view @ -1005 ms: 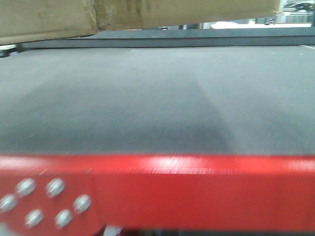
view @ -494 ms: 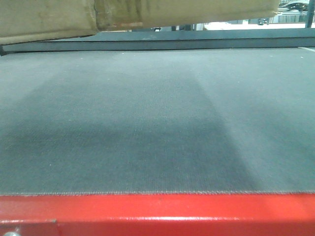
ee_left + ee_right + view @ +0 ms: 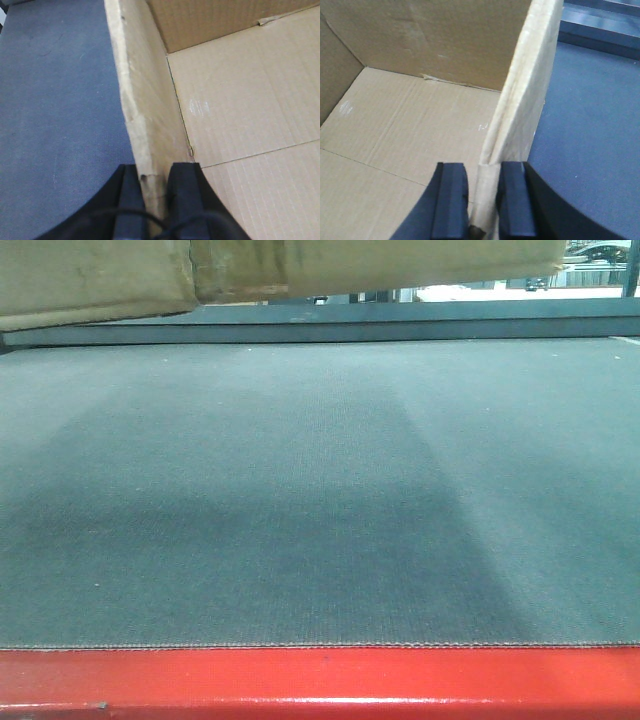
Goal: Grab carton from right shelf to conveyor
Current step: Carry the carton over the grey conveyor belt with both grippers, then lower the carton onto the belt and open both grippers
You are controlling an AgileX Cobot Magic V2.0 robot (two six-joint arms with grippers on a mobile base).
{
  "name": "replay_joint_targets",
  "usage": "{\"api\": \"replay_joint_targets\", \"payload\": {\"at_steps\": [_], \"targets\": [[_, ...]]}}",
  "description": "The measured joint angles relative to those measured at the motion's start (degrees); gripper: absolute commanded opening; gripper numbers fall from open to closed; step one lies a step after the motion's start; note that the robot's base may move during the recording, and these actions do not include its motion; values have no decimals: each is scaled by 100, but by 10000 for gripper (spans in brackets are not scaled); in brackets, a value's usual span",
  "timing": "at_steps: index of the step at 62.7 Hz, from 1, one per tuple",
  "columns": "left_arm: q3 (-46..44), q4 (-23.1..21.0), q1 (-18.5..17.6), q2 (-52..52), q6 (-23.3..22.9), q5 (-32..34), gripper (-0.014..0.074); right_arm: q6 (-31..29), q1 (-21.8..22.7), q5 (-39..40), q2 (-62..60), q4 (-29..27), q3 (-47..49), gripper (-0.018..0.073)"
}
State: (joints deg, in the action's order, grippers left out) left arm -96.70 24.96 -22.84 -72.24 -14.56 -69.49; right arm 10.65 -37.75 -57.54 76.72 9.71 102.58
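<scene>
Left pincer (image 3: 157, 200) clamped on the box (image 3: 150, 125) side wall, grey woven belt (image 3: 60, 115) on its outer side. Right pincer (image 3: 484, 200) nipped on the opposite wall, belt outside too. Box sits between them over the belt. Red front edge (image 3: 320, 680). Room behind is blurred.

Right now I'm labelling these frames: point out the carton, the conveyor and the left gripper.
carton (image 3: 240, 110): left wrist view, inner floor panel.
conveyor (image 3: 320, 490): front view, middle of grey belt.
left gripper (image 3: 156, 182): left wrist view, between its fingertips.
</scene>
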Motion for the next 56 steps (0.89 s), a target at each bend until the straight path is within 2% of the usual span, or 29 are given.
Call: {"api": "replay_joint_targets", "payload": {"at_steps": [32,40,49,56], "targets": [[0,-16,0,0,0,47,-17,0,0,-35,0,0,0,-69],[0,-398,55,-69,0,430,-17,128,230,-118,54,11,0,-69],[0,-927,320,-442,0,956,-17,143,718,-126,341,11,0,-69],[0,-1120,483,-883,8,1165,-17,143,1018,-115,719,-64,10,-69]]}}
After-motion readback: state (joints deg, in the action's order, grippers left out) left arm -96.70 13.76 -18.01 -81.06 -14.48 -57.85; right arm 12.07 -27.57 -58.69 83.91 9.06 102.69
